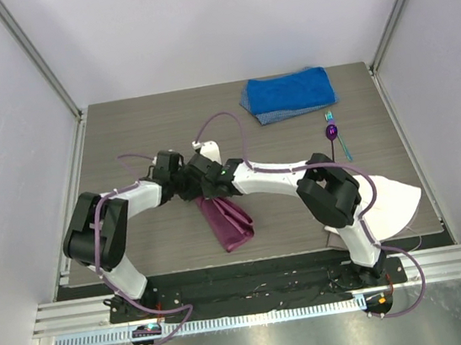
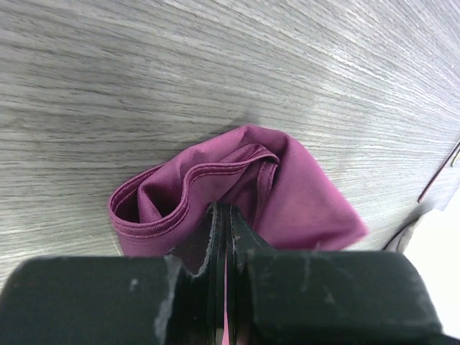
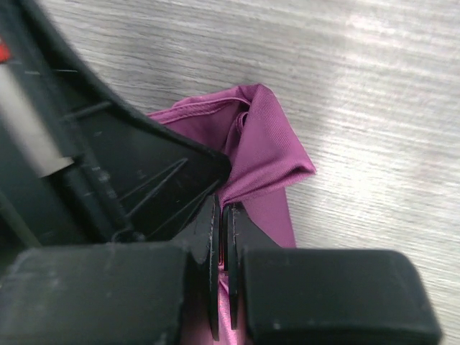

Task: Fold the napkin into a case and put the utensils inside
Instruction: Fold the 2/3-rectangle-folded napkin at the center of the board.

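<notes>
The magenta-purple napkin (image 1: pixel 226 220) hangs bunched from both grippers at the middle of the table, its lower end trailing toward the near edge. My left gripper (image 1: pixel 182 181) is shut on the napkin (image 2: pixel 237 183), a sliver of cloth showing between its jaws. My right gripper (image 1: pixel 204 178) is shut on the napkin (image 3: pixel 262 154) right beside the left one, whose black body fills the left of the right wrist view. The utensils lie at the far right: a purple-bowled spoon (image 1: pixel 331 133) and a teal fork (image 1: pixel 338 134) side by side.
A folded blue towel (image 1: pixel 288 92) lies at the far edge, right of centre. A white cloth (image 1: pixel 392 202) sits at the near right corner, partly under the right arm. Grey wood tabletop (image 1: pixel 125 144) with wall rails on both sides.
</notes>
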You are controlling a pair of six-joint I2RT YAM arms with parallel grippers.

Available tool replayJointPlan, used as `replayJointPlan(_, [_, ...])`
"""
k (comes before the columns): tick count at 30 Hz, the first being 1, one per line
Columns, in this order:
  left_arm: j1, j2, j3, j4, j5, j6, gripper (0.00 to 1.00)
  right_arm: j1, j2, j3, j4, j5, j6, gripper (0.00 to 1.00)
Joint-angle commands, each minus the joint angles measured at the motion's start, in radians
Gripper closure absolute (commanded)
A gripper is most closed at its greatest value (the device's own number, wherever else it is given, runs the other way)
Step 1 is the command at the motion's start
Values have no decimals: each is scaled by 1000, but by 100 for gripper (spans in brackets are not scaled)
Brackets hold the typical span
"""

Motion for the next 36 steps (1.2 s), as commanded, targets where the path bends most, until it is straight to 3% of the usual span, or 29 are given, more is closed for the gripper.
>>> replayJointPlan(1, [12, -30, 6, 21, 65, 11, 97, 7, 35, 40, 28, -17, 115, 99])
replayJointPlan(8, [40, -68, 12, -28, 71, 14, 96, 15, 53, 48, -25, 77, 196, 99])
replayJointPlan(15, [69, -163, 9, -61, 86, 2, 88, 32, 76, 63, -70, 149, 268, 99])
replayJointPlan(22, [87, -326, -54, -170, -53, 51, 93, 38, 101, 101, -82, 157, 159, 99])
replayJointPlan(28, [119, -299, -117, -123, -50, 51, 96, 52, 130, 152, -131, 192, 61, 99])
replayJointPlan(36, [152, -268, -167, -25, -62, 20, 98, 119, 253, 342, -309, 397, 52, 99])
